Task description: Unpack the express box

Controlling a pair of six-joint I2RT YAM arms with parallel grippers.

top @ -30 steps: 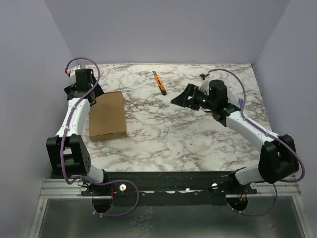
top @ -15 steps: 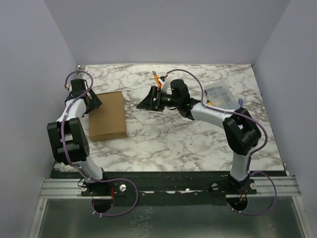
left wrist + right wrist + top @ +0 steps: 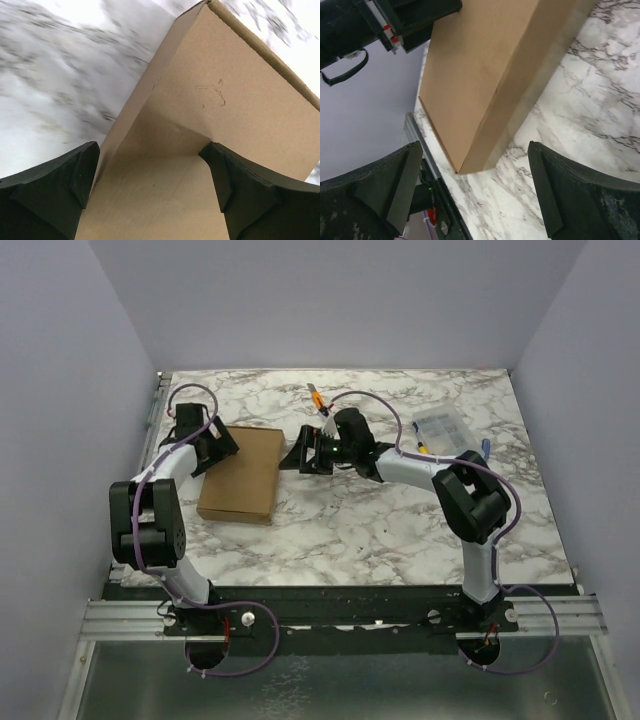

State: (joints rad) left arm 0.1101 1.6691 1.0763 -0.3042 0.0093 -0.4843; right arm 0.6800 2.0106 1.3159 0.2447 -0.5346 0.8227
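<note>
A: Express box point(image 3: 240, 475), closed, left of centre on the table point(image 3: 400, 520); left gripper point(image 3: 222, 446) and right gripper point(image 3: 296, 457) flank it, both spread wide, empty.
B: Risk: uneven closure may skid or spin it, leaving the lid unopened.

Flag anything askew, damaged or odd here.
The express box lies slightly askew to the table edges, lid shut. Its cardboard shows a faint scratch mark in the left wrist view. Nothing spilled.
</note>
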